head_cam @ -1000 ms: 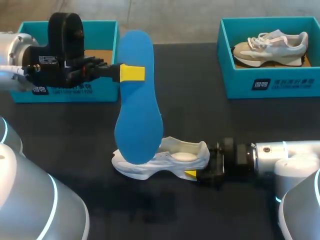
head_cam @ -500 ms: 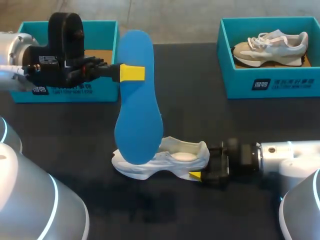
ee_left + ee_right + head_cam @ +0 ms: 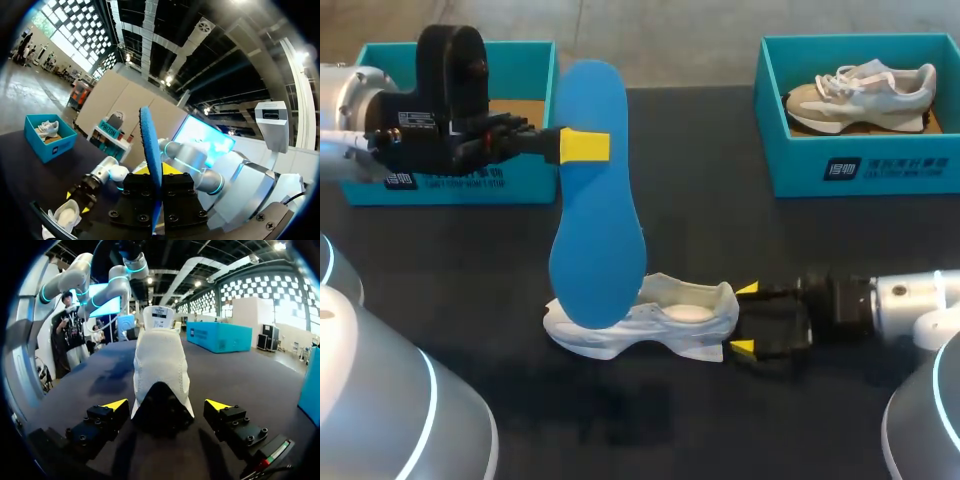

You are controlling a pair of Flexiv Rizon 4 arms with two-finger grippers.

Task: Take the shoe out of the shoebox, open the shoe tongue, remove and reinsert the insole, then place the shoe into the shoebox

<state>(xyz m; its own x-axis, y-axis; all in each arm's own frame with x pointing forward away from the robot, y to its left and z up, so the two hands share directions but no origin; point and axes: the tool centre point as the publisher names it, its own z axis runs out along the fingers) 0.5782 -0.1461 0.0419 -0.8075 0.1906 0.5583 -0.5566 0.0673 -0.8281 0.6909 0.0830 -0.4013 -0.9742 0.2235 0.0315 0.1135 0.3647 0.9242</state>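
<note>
Where the two arms meet over it, the matte black table [image 3: 720, 200] carries everything of the task, and its dark top reaches from the near edge to the two boxes at the far side.

Two open teal cardboard shoeboxes stand there. The left shoebox [image 3: 525, 180] is at the far left, with a patch of its brown floor showing. The right shoebox [image 3: 865, 165] is at the far right, well apart from the other.

Two shoes are in view. A beige and white laced sneaker [image 3: 860, 95] stands on its sole inside the right shoebox. The white knit shoe [image 3: 660, 320] stands on its sole on the bare table, near the middle, toe to the left and heel to the right.

One blue foam insole [image 3: 595, 200] is out of the shoe. The left gripper [image 3: 584, 146] comes in from the left and pinches the insole's upper part between its narrow jaws, holding it upright above the table. From the head view its lower end overlaps the white shoe's toe; whether they touch cannot be told.

The right gripper [image 3: 744, 318] lies low at the shoe's heel, on the right. Its jaws are spread wide, one yellow tip to either side of the heel, and neither touches it.
</note>
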